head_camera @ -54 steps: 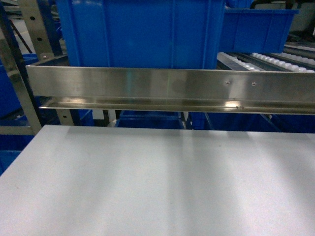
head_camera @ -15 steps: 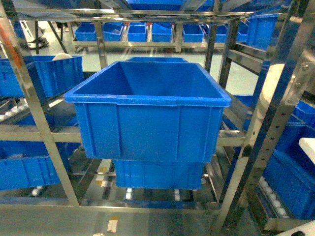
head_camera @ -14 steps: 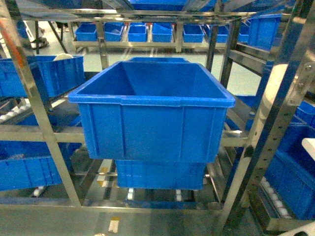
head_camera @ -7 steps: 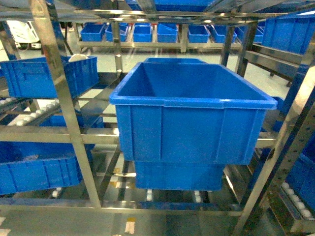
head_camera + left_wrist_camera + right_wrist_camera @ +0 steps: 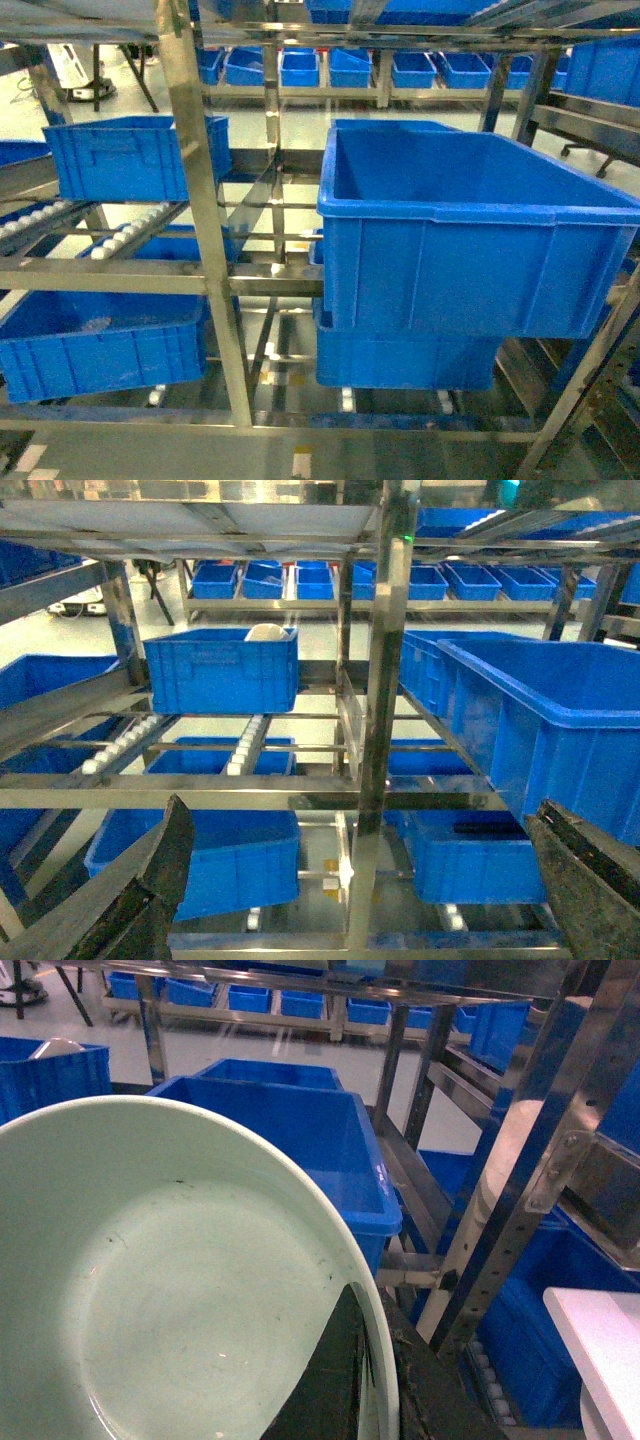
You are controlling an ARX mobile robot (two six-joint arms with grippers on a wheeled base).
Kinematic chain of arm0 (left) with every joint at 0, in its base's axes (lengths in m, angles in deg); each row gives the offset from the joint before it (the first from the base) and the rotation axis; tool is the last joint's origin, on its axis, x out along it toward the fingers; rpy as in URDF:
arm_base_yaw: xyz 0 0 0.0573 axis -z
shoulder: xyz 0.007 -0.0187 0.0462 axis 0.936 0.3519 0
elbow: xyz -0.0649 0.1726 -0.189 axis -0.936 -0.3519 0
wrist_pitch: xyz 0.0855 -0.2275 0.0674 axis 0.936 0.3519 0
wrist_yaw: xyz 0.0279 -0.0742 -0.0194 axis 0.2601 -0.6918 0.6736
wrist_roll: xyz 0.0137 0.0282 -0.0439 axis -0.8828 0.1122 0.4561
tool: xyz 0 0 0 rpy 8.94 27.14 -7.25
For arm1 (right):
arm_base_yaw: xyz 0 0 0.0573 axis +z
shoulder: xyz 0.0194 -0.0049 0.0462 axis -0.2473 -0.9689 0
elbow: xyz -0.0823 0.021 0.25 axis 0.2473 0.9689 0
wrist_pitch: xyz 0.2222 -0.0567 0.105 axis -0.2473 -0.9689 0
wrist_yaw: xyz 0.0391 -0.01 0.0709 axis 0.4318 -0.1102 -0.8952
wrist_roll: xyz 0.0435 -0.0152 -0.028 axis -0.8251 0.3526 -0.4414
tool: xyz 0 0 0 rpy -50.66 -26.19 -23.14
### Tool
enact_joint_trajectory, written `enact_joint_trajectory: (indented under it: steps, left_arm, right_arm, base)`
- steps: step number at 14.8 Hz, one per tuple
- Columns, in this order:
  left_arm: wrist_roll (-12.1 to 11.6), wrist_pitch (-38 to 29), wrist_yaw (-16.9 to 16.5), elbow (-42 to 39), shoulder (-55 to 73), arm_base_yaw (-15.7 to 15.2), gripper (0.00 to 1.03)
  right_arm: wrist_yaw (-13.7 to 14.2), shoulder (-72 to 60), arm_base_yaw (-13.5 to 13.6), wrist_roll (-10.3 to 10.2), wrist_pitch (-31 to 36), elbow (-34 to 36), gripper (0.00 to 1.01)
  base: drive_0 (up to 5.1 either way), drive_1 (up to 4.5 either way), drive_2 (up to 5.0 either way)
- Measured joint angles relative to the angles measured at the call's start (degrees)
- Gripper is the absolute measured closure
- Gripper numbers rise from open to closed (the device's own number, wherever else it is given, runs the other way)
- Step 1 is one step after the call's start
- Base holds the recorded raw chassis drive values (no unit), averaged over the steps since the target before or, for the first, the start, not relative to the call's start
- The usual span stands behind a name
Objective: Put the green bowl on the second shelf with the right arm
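Steel racking fills the head view, and on its second shelf [image 5: 250, 278] a large deep blue crate [image 5: 470, 240] sits to the right of a shiny hole-punched upright [image 5: 205, 220], stacked over another blue crate [image 5: 400, 355] below. To the left, a smaller blue crate [image 5: 130, 155] rests on a roller track, with one more crate beneath it. In the right wrist view the green bowl [image 5: 170, 1280] fills the near left of the picture, its pale glossy hollow facing the camera, with the right gripper [image 5: 375, 1380] clamped on its rim, one dark finger inside and one outside. The left gripper [image 5: 360, 880] holds nothing, its two dark fingers spread wide apart at the lower corners of its own view.
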State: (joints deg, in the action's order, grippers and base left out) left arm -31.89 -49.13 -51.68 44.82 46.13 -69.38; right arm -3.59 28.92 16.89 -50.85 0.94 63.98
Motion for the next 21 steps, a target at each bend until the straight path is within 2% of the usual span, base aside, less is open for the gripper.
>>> enact_joint_trajectory:
  steps: [15, 21]
  left_arm:
    - [0.0, -0.04, -0.15, 0.0, 0.0, 0.0, 0.05]
    - [0.0, 0.0, -0.13, 0.0, 0.0, 0.0, 0.05]
  right_arm:
    - [-0.02, 0.0, 0.04, 0.0, -0.02, 0.02, 0.99]
    - [-0.02, -0.31, 0.04, 0.0, -0.11, 0.0, 0.99]
  base:
    - [0.0, 4.37, -4.3]
    - [0.0, 0.27, -0.2]
